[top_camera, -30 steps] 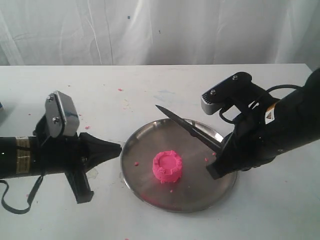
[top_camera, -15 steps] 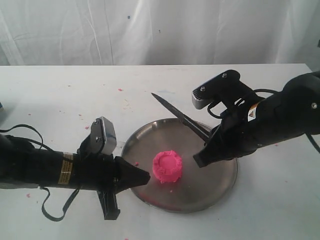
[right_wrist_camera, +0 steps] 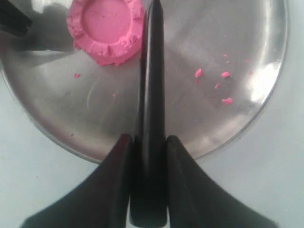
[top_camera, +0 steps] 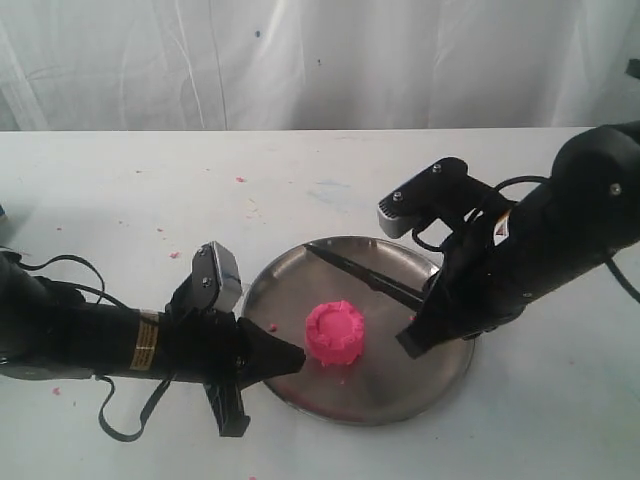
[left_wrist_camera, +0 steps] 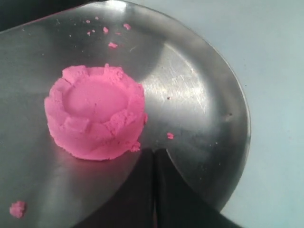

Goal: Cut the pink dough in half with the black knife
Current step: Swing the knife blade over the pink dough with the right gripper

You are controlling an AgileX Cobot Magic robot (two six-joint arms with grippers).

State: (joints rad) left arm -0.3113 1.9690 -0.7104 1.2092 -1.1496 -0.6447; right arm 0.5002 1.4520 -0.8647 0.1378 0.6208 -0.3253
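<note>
The pink dough (top_camera: 335,333) is one round puck with a dimpled top, lying near the middle of the round steel plate (top_camera: 400,398). My right gripper (top_camera: 432,303) is shut on the black knife (top_camera: 360,272), whose blade slants over the plate's far side with its tip past the dough. In the right wrist view the knife (right_wrist_camera: 151,85) runs from the gripper (right_wrist_camera: 148,142) to the dough (right_wrist_camera: 105,29). My left gripper (top_camera: 296,354) is shut and empty, its tip over the plate's left rim, a short way from the dough (left_wrist_camera: 95,118). Its fingertips (left_wrist_camera: 154,154) nearly touch the puck.
Small pink crumbs (right_wrist_camera: 223,88) lie scattered on the plate and on the white table (top_camera: 120,190). A white curtain (top_camera: 320,60) hangs behind the table. The left arm lies low along the table's left side.
The knife has tipped downward and its point now lies lower over the plate. My left gripper has edged slightly closer to the dough after a long move in from the left.
</note>
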